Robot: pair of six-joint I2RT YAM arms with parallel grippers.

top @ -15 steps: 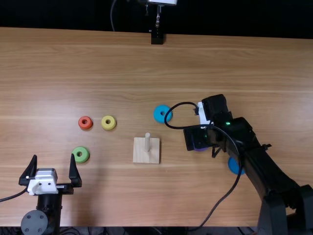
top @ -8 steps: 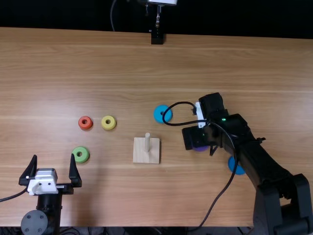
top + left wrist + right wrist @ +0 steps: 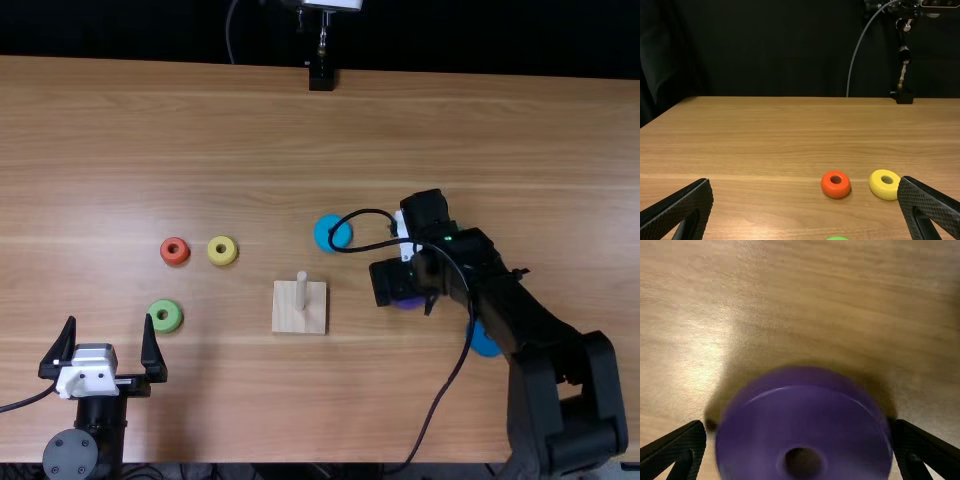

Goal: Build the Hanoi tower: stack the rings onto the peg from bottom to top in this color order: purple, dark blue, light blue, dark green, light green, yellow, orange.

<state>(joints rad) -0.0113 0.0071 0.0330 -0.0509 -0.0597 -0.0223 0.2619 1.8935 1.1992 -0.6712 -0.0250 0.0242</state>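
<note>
**One purple ring (image 3: 803, 415) on the table, between the right gripper's (image 3: 408, 296) fingers**

The ring lies flat, and the fingers stand wide on either side of it; I cannot tell whether they touch it. Left of it in the top view, the peg (image 3: 301, 290) stands upright on its square wooden base (image 3: 300, 321). Behind the base is a light blue ring (image 3: 321, 232), with the arm's black cable (image 3: 461, 361) looping over it. The right forearm covers part of a darker blue ring (image 3: 486, 346). Well apart on the left lie a yellow ring (image 3: 214, 257), an orange ring (image 3: 174, 259) and a green ring (image 3: 165, 325). Near the green one, the left gripper (image 3: 110, 320) has its fingers wide, with nothing between the tips.

The right wrist view shows the purple ring's face and hole; from the top, the gripper hides most of it. The left wrist view catches just the green ring's edge, while the top view has its hole too.

Since the first top view, the right gripper has shifted slightly left, and its forearm and cable have swung left as well. The left gripper matches that view.
</note>
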